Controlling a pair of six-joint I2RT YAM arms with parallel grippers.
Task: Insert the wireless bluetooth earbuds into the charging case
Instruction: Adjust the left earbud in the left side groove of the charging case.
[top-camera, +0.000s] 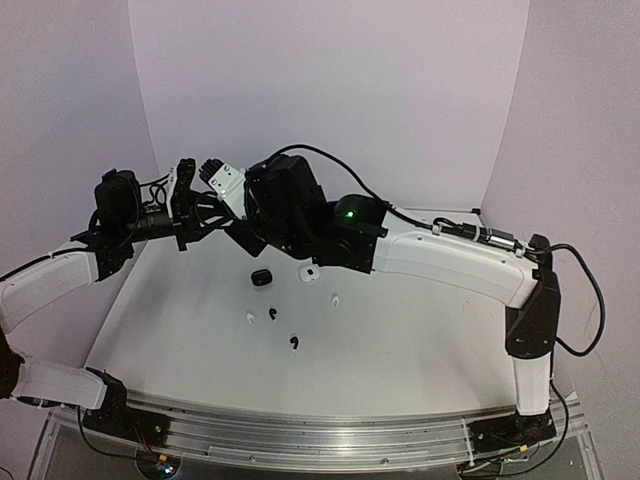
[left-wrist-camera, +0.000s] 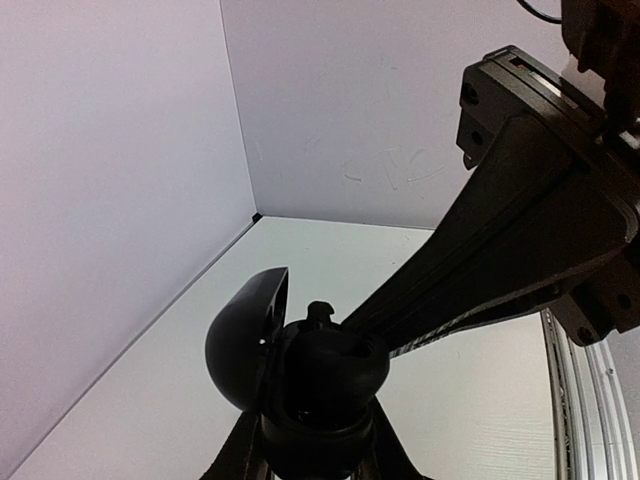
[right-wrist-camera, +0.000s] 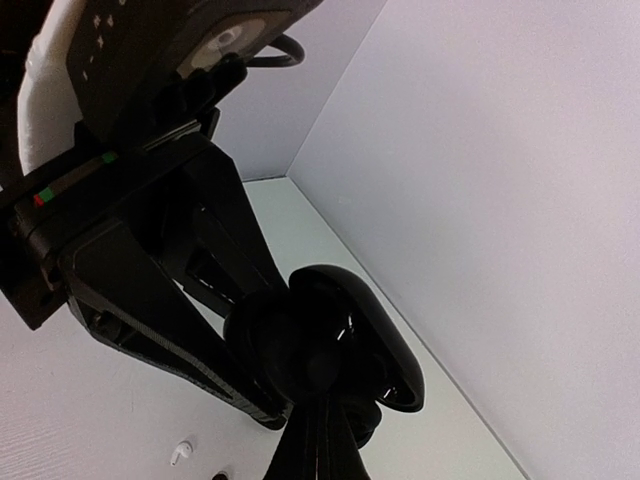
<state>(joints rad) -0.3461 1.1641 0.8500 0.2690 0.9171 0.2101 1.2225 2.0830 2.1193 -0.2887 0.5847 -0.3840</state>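
Our left gripper (left-wrist-camera: 316, 435) clamps the open charging case (right-wrist-camera: 350, 340) aloft, its open side facing our right gripper (right-wrist-camera: 318, 420). That one's tips are pressed together at the case; any earbud between them is hidden.

Over the far-left part of the table (top-camera: 430, 340), the left gripper (left-wrist-camera: 312, 445) carries the held charging case (left-wrist-camera: 320, 385). In the left wrist view its lid (left-wrist-camera: 245, 345) is hinged out to the left. The right gripper (left-wrist-camera: 372, 332) enters from the right, tips at the case's top; contact not confirmable.

On the table, left table case (top-camera: 262, 277) and right table case (top-camera: 310, 272) lie side by side, apart.

Nearer the bases:
- leftmost earbud (top-camera: 249, 318)
- second earbud (top-camera: 272, 315), just beside it
- nearest earbud (top-camera: 293, 343), in front of these
- rightmost earbud (top-camera: 335, 299), before the right table case
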